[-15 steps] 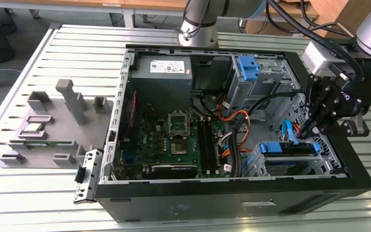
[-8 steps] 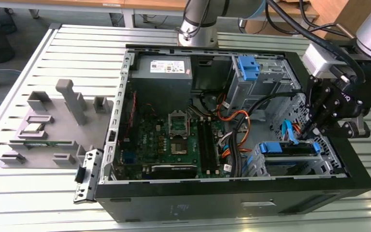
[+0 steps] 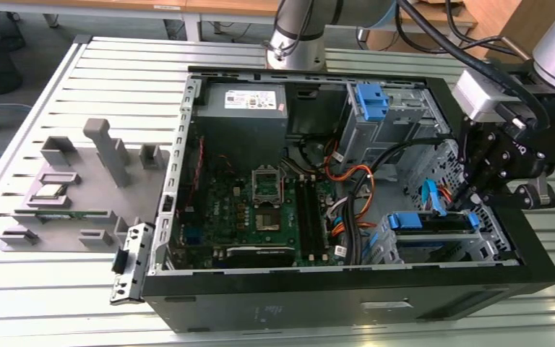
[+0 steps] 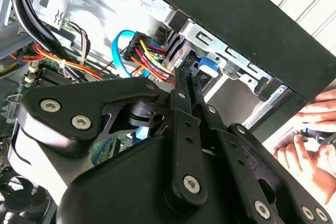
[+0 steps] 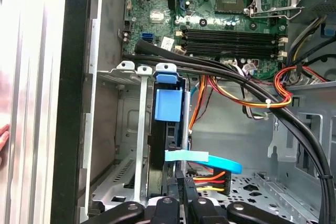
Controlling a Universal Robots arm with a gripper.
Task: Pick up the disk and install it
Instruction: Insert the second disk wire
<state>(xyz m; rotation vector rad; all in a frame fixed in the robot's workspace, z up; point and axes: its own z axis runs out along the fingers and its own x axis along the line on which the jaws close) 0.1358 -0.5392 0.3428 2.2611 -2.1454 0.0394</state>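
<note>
Black linkage arms of the pincer (image 4: 184, 74) lie closest in the second wrist view, and its two slim fingers are drawn together to a narrow tip. Whether anything is pinched between them cannot be told.

That tip is just beside the disk (image 5: 169, 103), a flat rectangular drive in a blue plastic bracket. It is seen edge-on, standing in the grey sheet-metal drive cage (image 5: 142, 129). In the exterior view this cage sits at about four o'clock inside the black open computer case (image 3: 355, 303). The disk is judged to be already in its bay, with seating perhaps unfinished.

Trouble could be caused by the cabling. A flat light-blue data cable (image 5: 210, 160) crosses right at the fingertips, and a bundle of red, yellow and black power wires (image 5: 210, 180) lies beneath it. Either could be snagged or pressed by the fingers. If the disk is pushed off line, its bracket could jam against the cage wall.

Two thick black cables (image 5: 236, 77) are draped across the case between the cage and the green motherboard (image 5: 231, 19), and the room beside the bay is narrowed by them. A person's hand (image 4: 310, 140) is seen outside the case wall, near the arm's working space, so contact there is a risk.

In the exterior view, a grey power supply box (image 3: 248, 101) is mounted at eleven o'clock in the case, and a bare blue bracket (image 3: 369, 101) at one o'clock. A grey parts fixture (image 3: 75, 181) rests at nine o'clock on the slatted metal counter (image 3: 113, 58).
</note>
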